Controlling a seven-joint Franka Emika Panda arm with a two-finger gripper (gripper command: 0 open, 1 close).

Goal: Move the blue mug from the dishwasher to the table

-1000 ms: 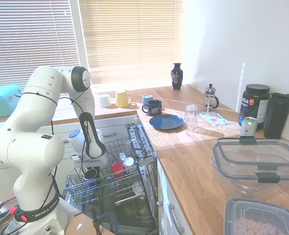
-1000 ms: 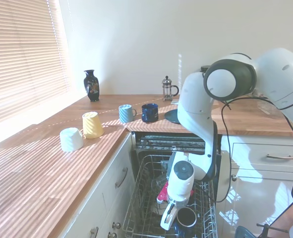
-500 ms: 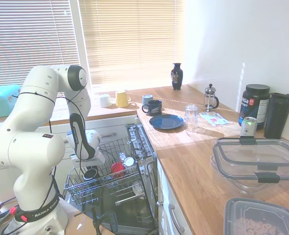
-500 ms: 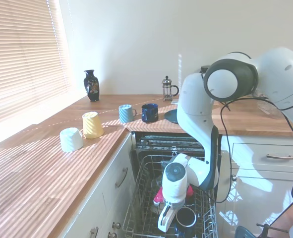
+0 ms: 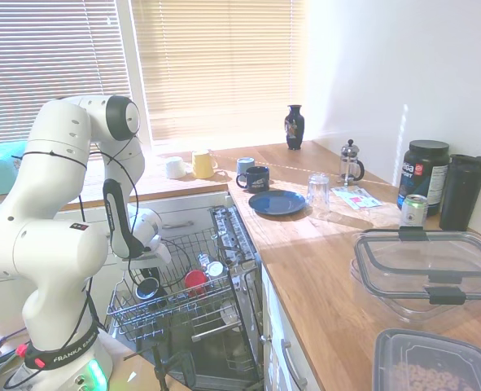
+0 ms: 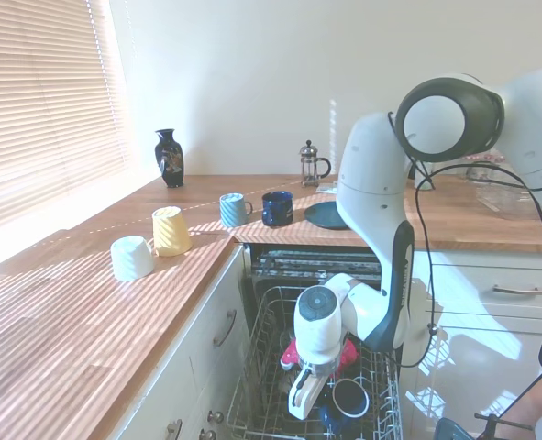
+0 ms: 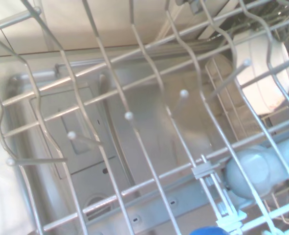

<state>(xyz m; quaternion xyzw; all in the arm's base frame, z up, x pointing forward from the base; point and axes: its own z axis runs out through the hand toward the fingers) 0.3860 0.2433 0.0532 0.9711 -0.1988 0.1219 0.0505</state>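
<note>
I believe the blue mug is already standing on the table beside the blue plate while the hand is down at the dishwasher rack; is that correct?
Not quite. The blue mug is in the dishwasher rack, next to the red cup, not on the table beside the blue plate. The first exterior view shows it. The hand is indeed down at the rack.

The pincer [image 6: 309, 410] hangs low over the dishwasher [image 6: 280, 335] rack beside the blue mug [image 6: 350, 398].

Worktop: 4 mugs – white [image 5: 175, 167], yellow [image 5: 202, 163], light blue [image 5: 245, 165], dark printed [image 5: 255, 177]. 1 vase [image 5: 295, 126], 1 plate [image 5: 277, 202], 1 glass [image 5: 318, 192], 1 cafetière [image 5: 351, 161]. Rack: 1 blue mug [image 5: 147, 287], 1 red cup [image 5: 195, 281].
</note>
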